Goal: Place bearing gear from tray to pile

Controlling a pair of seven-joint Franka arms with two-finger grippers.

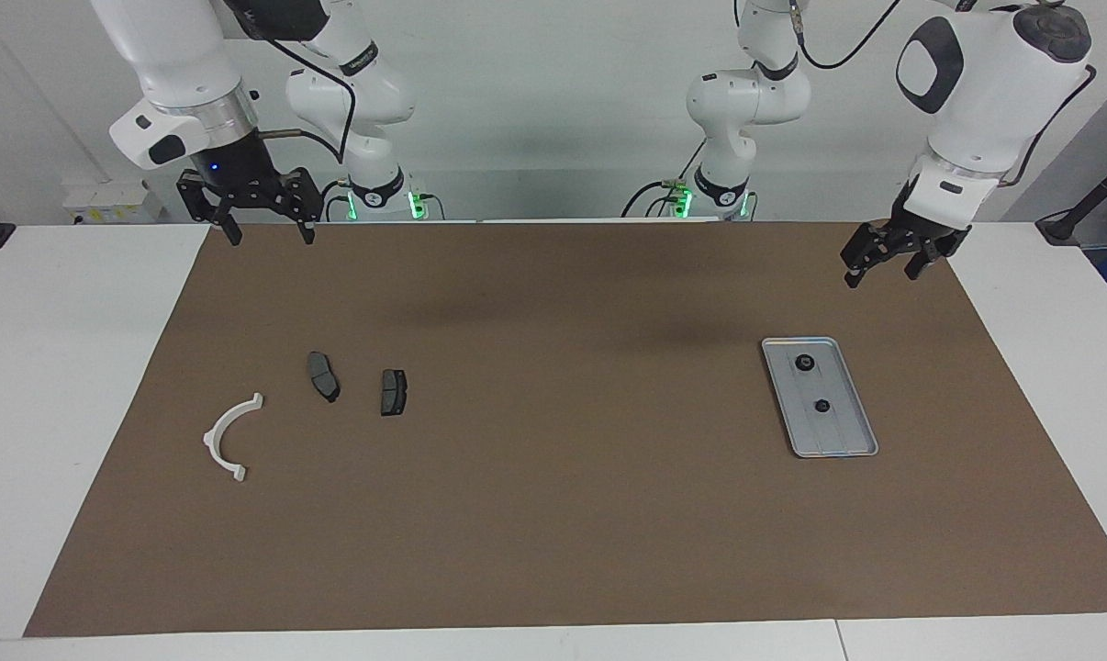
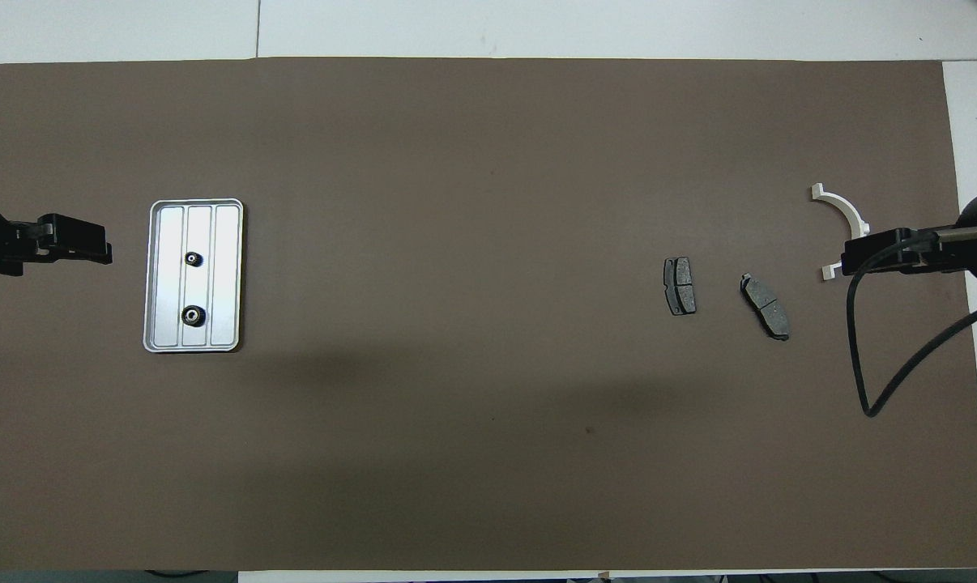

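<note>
While flat on the mat, tray holds two gears (apart)

Both arms were glossy white with rounded joints, black bands and dark oval panels. Silver collars met black two-finger grippers: left gripper, right gripper. Black cables trailed along them. Green lights glowed at the bases.

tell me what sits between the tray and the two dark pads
Only bare brown mat. The overhead view shows nothing on the stretch from the tray to the nearer dark pad; the facing view agrees.
</note>
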